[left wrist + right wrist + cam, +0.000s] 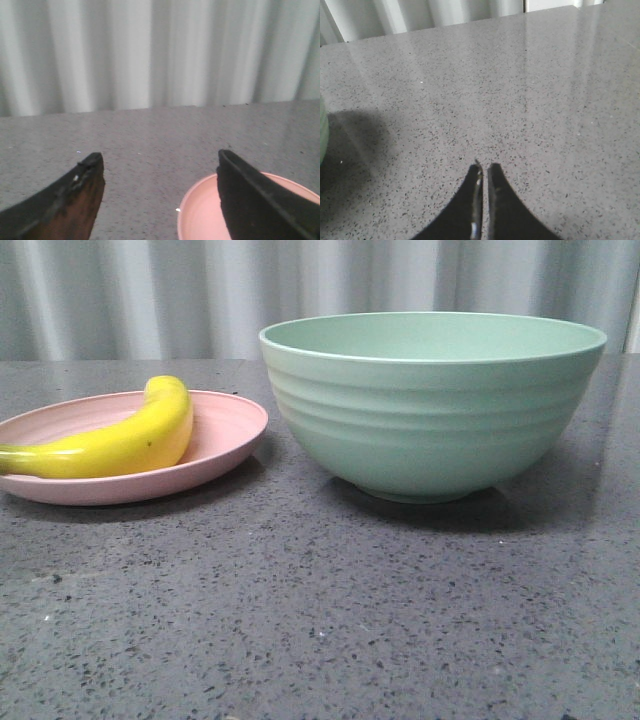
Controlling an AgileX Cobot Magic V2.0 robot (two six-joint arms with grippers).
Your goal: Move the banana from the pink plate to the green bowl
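In the front view the yellow banana (120,443) lies on the pink plate (225,430) at the left of the table. The large green bowl (432,405) stands to the right of the plate, upright and apparently empty. Neither gripper shows in the front view. In the left wrist view my left gripper (160,162) is open and empty, and part of the pink plate (200,212) shows by one finger; the banana is out of that view. In the right wrist view my right gripper (484,167) is shut and empty over bare table, with an edge of the green bowl (322,132) at the side.
The table is a dark grey speckled stone top (320,620). A pale pleated curtain (130,295) hangs behind the table's back edge.
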